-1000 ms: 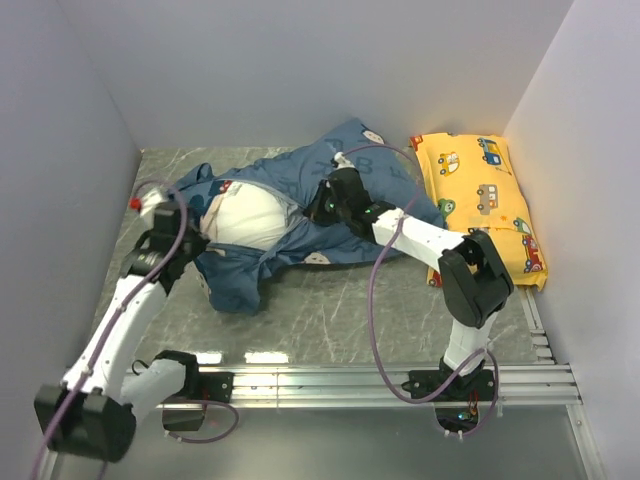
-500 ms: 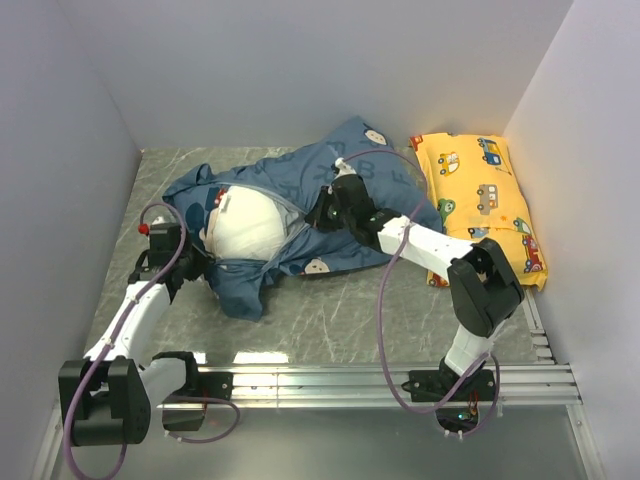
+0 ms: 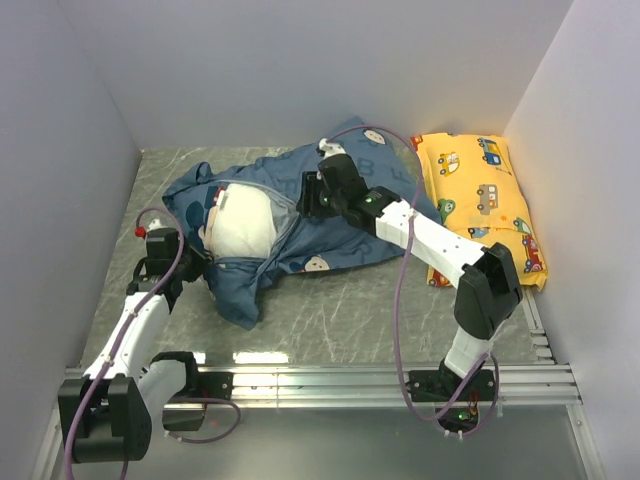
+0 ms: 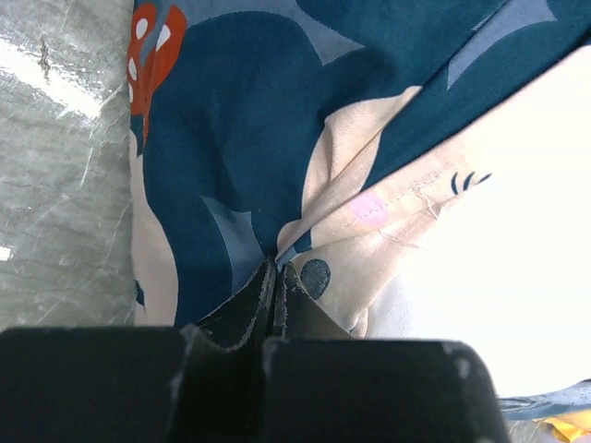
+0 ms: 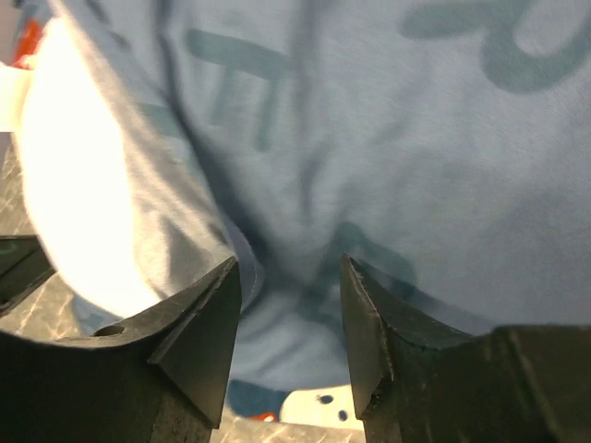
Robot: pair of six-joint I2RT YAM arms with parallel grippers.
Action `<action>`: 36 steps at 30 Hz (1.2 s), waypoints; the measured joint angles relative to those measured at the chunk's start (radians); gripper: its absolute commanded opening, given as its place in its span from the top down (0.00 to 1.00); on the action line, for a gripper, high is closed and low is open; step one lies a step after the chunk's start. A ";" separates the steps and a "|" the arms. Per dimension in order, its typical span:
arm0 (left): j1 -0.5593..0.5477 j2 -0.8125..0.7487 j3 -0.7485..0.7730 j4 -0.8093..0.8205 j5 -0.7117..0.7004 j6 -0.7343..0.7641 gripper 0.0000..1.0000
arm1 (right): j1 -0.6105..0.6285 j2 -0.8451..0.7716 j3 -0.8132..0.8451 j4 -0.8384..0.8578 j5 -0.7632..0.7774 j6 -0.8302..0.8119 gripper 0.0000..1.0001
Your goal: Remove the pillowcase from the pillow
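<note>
Marble table, pillowcase lying left-right, mouth facing left

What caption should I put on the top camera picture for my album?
A white pillow peeks from the blue pillowcase pinched by the left gripper; the right gripper is open.

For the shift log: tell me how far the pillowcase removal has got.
Done: the pillowcase mouth gapes, baring part of the white pillow. In hand: left fingers pinch the case's fabric; right fingers hover open above it. Left: most of the pillow sits inside.
</note>
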 measured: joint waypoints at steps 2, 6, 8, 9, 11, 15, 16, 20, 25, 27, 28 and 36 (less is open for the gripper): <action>0.000 -0.007 0.000 -0.005 0.000 0.000 0.99 | 0.015 0.000 0.037 -0.028 0.013 -0.012 0.45; 0.000 -0.020 0.000 -0.015 0.000 0.000 0.99 | 0.055 -0.010 0.114 -0.075 0.051 -0.029 0.45; -0.001 -0.026 0.000 -0.017 0.000 0.000 0.99 | 0.074 -0.013 0.148 -0.091 0.063 -0.035 0.45; -0.001 -0.029 0.000 -0.019 0.000 0.000 0.99 | 0.085 -0.016 0.162 -0.095 0.068 -0.037 0.45; -0.001 -0.035 0.000 -0.022 0.001 0.000 1.00 | 0.111 -0.029 0.171 -0.095 0.074 -0.041 0.45; -0.001 -0.039 0.000 -0.023 0.002 -0.008 0.99 | 0.190 -0.038 0.188 -0.097 0.088 -0.055 0.44; -0.001 -0.040 0.000 -0.024 0.002 -0.010 0.99 | 0.216 -0.030 0.203 -0.099 0.090 -0.063 0.44; -0.001 -0.041 0.000 -0.026 0.002 -0.016 1.00 | 0.307 0.049 0.309 -0.101 0.100 -0.100 0.43; -0.001 -0.048 0.001 -0.035 0.002 -0.017 0.99 | 0.369 0.192 0.388 -0.101 0.131 -0.153 0.37; -0.001 -0.048 0.001 -0.037 0.001 -0.018 0.99 | 0.377 0.252 0.397 -0.113 0.167 -0.166 0.31; -0.001 -0.048 0.001 -0.037 0.001 -0.018 1.00 | 0.379 0.281 0.399 -0.123 0.188 -0.171 0.28; -0.004 -0.055 0.001 -0.043 0.002 -0.020 0.99 | 0.387 0.412 0.418 -0.161 0.318 -0.209 0.13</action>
